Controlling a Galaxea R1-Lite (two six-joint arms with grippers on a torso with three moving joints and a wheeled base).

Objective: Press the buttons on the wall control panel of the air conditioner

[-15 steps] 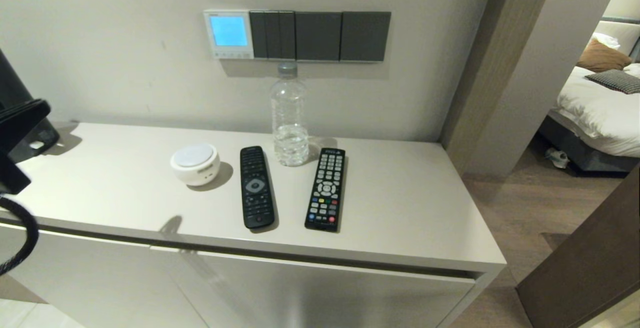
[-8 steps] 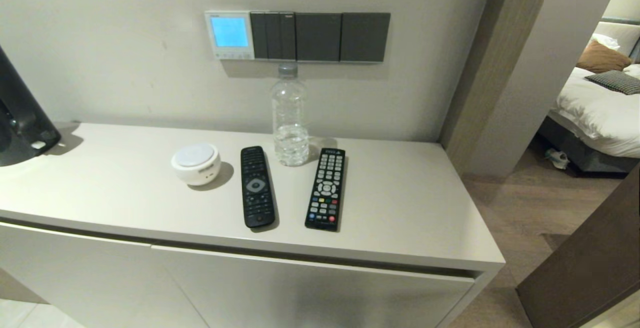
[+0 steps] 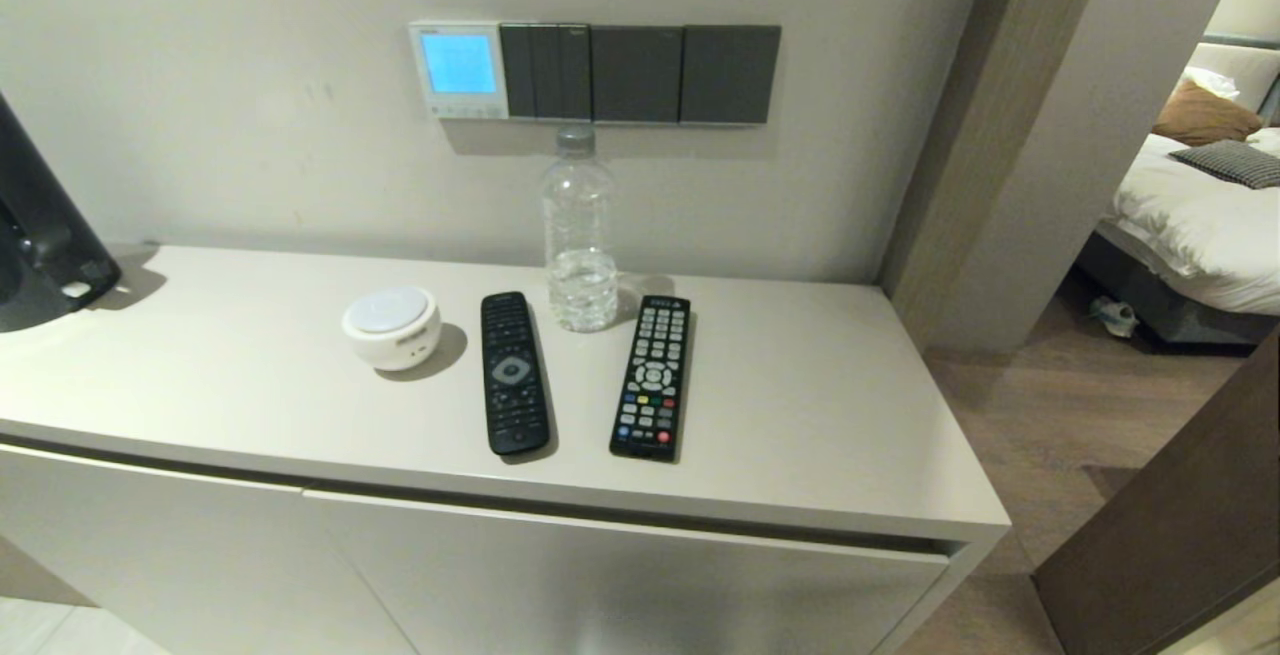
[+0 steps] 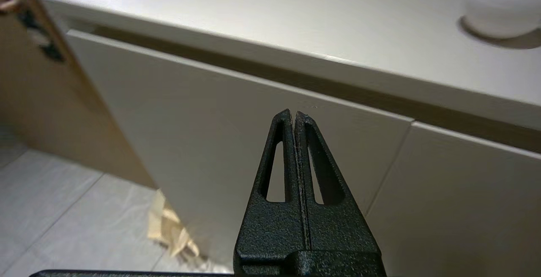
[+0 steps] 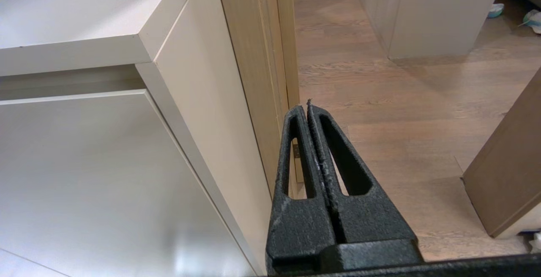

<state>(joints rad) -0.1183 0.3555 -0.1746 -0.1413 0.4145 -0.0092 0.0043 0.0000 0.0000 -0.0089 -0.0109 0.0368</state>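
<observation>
The white wall control panel (image 3: pixel 459 68) with its light-blue screen hangs on the wall above the cabinet, at the left end of a row of dark grey switch plates (image 3: pixel 640 73). Its buttons (image 3: pixel 463 110) are a row of tiny pale keys under the screen. Neither gripper shows in the head view. My left gripper (image 4: pixel 293 114) is shut and empty, low in front of the cabinet doors, below the top's front edge. My right gripper (image 5: pixel 305 107) is shut and empty, low beside the cabinet's right end, over the wooden floor.
On the cabinet top (image 3: pixel 820 405) stand a clear water bottle (image 3: pixel 579 235) just below the switch plates, two black remotes (image 3: pixel 513 372) (image 3: pixel 652 378) and a small round white device (image 3: pixel 391 327). A black object (image 3: pixel 40 235) stands at the far left. A doorway opens at the right.
My left arm, which showed at the head view's left edge one second ago, has dropped out of that view. Nothing on the cabinet has moved.
</observation>
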